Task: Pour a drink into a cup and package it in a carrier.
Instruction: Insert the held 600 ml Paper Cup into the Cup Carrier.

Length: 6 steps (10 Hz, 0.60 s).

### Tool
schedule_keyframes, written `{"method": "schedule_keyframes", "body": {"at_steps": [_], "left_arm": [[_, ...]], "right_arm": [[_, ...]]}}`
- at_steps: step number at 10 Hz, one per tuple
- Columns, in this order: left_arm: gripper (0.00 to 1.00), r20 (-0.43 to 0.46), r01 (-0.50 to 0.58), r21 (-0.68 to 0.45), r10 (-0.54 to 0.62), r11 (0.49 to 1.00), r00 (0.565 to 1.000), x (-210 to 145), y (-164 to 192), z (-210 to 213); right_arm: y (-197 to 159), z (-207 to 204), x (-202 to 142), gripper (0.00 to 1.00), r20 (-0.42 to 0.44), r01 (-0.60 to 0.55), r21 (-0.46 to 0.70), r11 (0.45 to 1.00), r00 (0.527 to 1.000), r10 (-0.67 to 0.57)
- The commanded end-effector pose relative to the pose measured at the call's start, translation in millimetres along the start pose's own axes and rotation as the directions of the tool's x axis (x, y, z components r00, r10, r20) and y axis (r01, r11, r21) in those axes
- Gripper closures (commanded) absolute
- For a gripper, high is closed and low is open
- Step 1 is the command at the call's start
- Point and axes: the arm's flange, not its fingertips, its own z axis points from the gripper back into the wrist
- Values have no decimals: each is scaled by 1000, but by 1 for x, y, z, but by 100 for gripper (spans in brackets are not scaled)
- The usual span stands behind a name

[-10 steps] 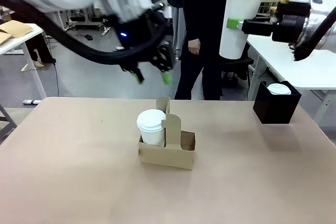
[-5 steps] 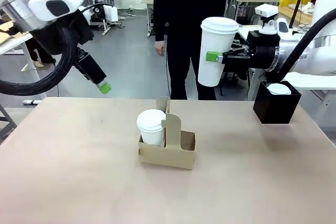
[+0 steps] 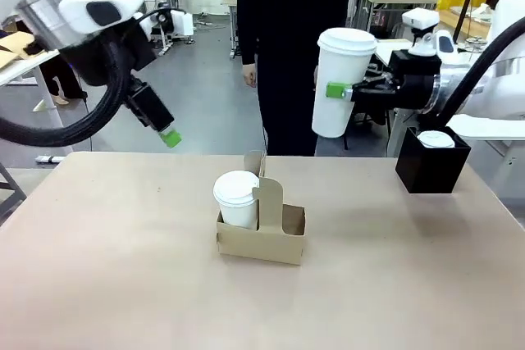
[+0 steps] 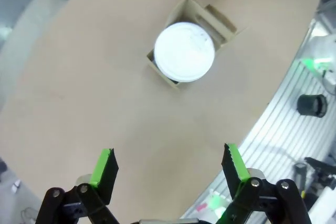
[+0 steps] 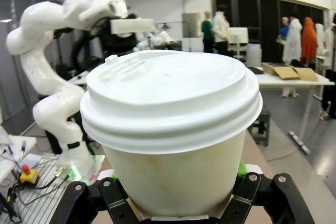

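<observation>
The right gripper [image 3: 338, 90] pinches an upright lidded cup [image 3: 345, 63] above and right of the carrier [image 3: 279, 247], on its free slot [image 3: 292, 220] side, while the left gripper [image 4: 167, 167] hangs spread and empty.

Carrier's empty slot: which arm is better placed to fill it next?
Right: the right end effector grips a lidded cup raised near the carrier; the left end effector is open and empty.

My right tool [image 3: 344, 93] is holding a tall white lidded cup [image 3: 343, 71] upright in the air. A second cup [image 3: 237, 198] is sitting in the brown carrier [image 3: 271, 240] on the bench [image 3: 123, 268].
</observation>
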Motion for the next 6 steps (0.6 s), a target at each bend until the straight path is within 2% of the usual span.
{"method": "schedule_keyframes", "body": {"at_steps": [1,3,5,6], "left_arm": [[0,93,118,-18,-116,993,989,-44,12,-16],[0,132,257,82,-266,963,955,-82,18,-30],[0,200,334,87,-345,939,917,-114,21,-42],[0,194,335,85,-345,938,918,-125,19,-48]], "right_arm": [[4,-8,-23,20,7,-18,145,989,1000,17],[6,-26,-53,20,-1,8,196,981,1000,-8],[4,-42,-82,20,4,10,235,972,1000,-12],[4,-50,-94,20,12,-9,248,969,1000,6]]}}
